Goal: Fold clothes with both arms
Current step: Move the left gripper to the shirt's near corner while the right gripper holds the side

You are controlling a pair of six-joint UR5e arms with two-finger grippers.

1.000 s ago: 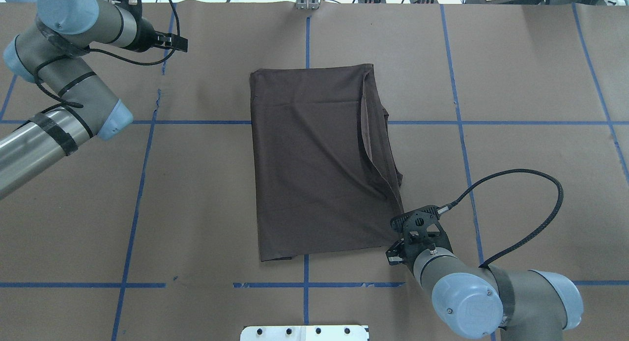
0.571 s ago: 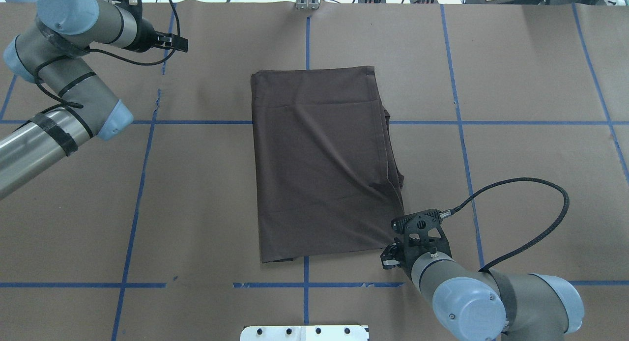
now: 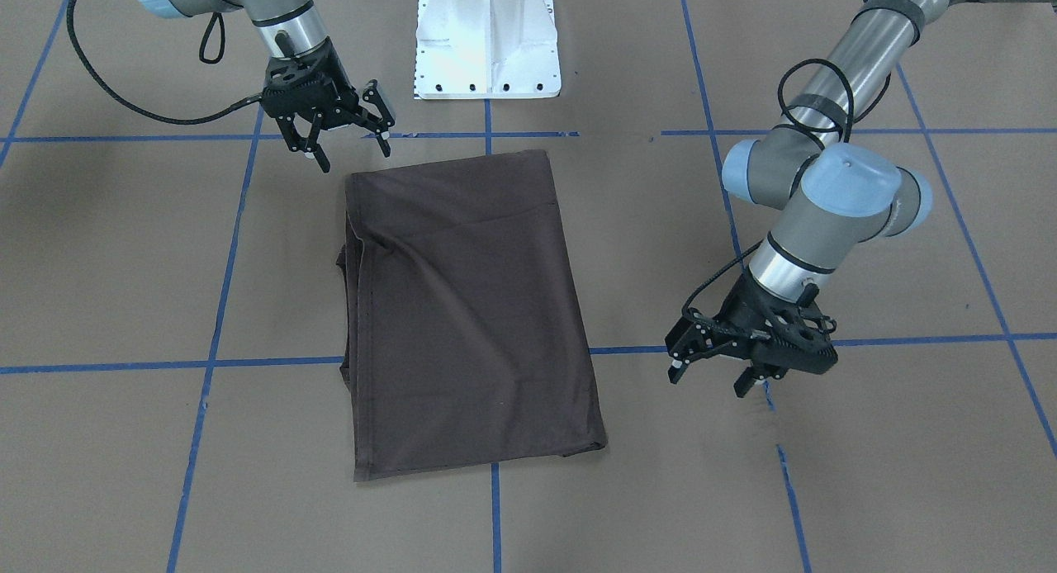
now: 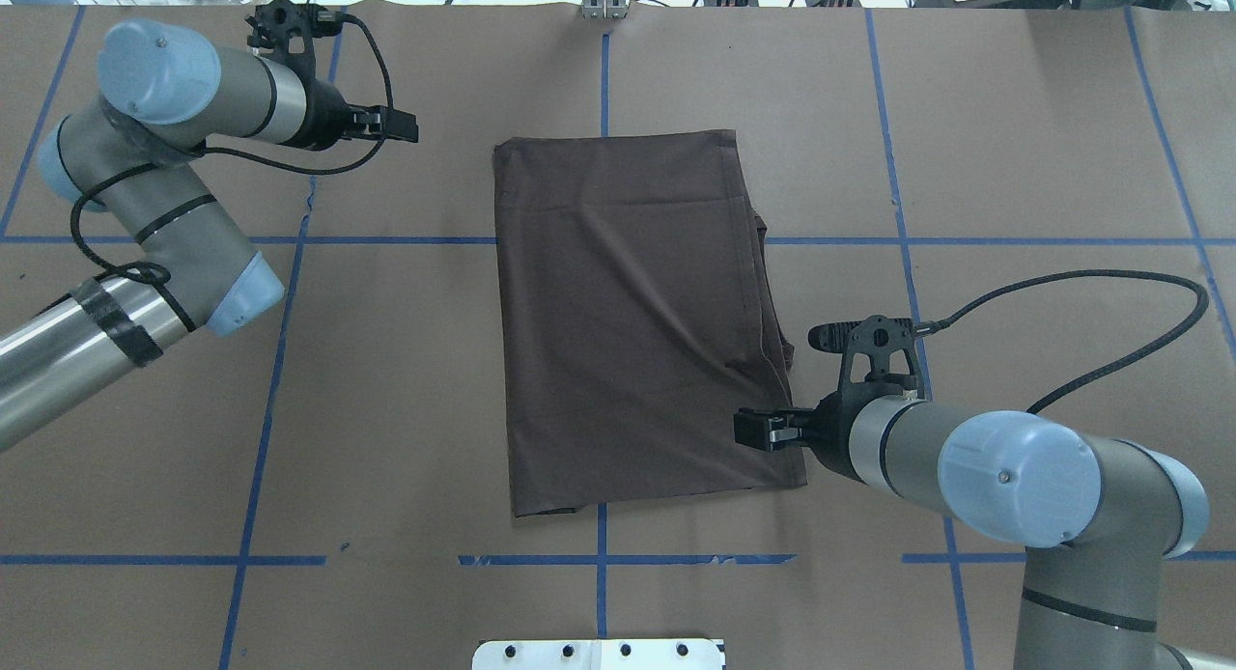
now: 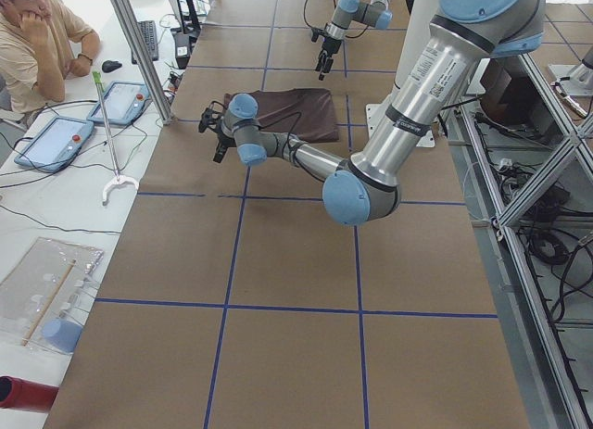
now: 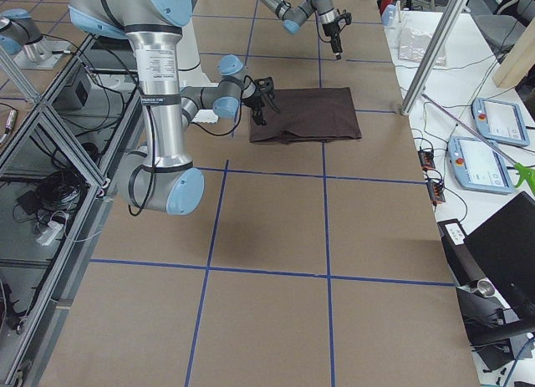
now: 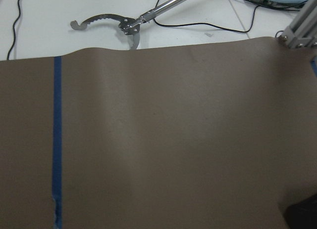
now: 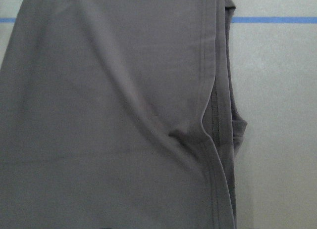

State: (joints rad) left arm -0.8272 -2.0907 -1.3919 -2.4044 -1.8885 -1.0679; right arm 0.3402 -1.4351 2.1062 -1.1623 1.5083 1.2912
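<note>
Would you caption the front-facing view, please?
Folded T-shirt between open left gripper and open right gripper.

One T-shirt, two arms (left arm, right arm), one person, seemingly two tablets, one grabber.

Robotics lab: blue-taped table, teach pendants

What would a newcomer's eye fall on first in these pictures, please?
A dark brown shirt, folded into a long rectangle, lies flat in the middle of the table with blue tape lines. The right gripper hangs open at the shirt's near right corner, and the left gripper hangs open off the shirt's other side, clear of it.
</note>
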